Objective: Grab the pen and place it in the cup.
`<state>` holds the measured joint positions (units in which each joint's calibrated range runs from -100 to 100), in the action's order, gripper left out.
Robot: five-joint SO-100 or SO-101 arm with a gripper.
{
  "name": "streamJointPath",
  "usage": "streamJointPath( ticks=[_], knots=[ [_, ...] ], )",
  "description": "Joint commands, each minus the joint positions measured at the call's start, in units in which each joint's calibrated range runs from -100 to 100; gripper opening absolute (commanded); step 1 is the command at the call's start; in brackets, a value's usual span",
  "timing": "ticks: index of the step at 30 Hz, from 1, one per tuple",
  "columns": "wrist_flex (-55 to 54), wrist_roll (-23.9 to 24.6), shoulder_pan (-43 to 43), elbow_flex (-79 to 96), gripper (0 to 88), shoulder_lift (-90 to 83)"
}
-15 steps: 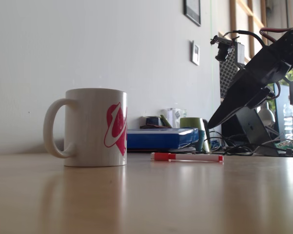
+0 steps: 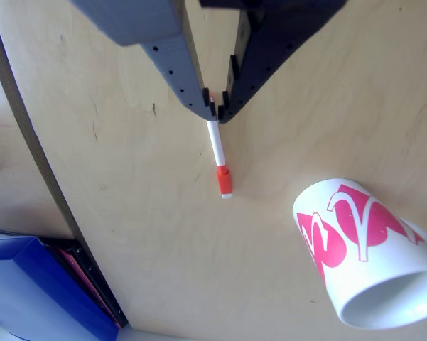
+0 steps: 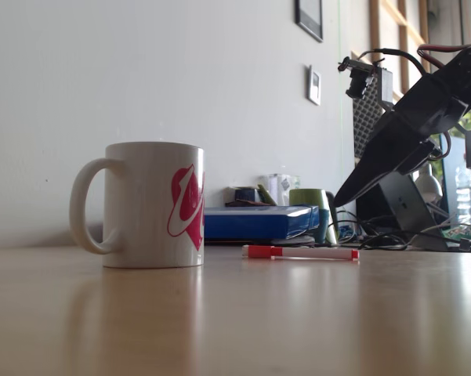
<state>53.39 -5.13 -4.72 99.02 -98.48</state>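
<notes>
I'm looking across a pale wooden table (image 3: 243,321) toward a plain white wall (image 3: 141,70) carrying a dark framed picture (image 3: 309,16) and a small white wall plate (image 3: 314,84). Along the table's far edge lie a blue box (image 3: 255,222) and a green cup (image 3: 309,200), with soft daylight glancing off the tabletop.

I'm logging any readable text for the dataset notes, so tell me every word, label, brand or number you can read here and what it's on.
No text can be read in these pictures.
The cup carries pink heart-like shapes, no letters.
The pen shows no print that can be made out.
The blue box and the small wall plate are too small and blurred to read.
</notes>
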Motion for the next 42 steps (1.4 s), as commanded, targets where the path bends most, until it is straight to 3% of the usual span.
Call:
streamJointPath(
  ticks=[1,42],
  knots=[
    [-0.19,-0.18,-0.32,0.34,1.1,-0.93],
    [-0.19,-0.18,0.43,0.34,1.1,-0.93]
  ],
)
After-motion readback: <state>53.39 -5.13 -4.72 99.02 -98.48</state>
